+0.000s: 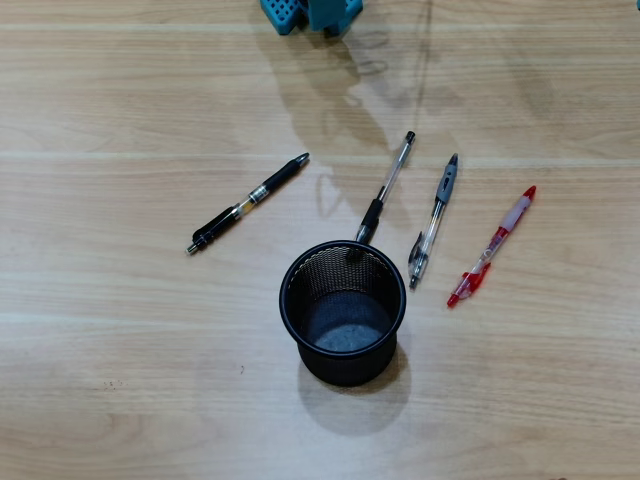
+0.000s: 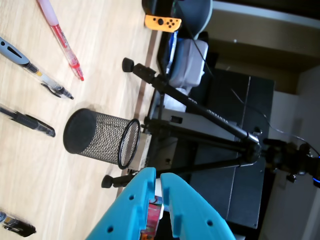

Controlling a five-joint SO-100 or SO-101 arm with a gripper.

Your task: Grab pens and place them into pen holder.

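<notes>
Currently all four pens lie flat on the wooden worktop (image 1: pixel 120 380) w/ the pen holder (image 1: pixel 343 313) upright in front of them, overhead view. Black pen (image 1: pixel 247 203) sits apart at left; black-grip clear pen (image 1: pixel 384 189) ends right behind the holder's rim; grey-grip pen (image 1: pixel 433 219) and red pen (image 1: pixel 491 246) lie right of it. Teal tool (image 2: pixel 158 176) hangs above, fingers nearly together, holding nothing.
</notes>
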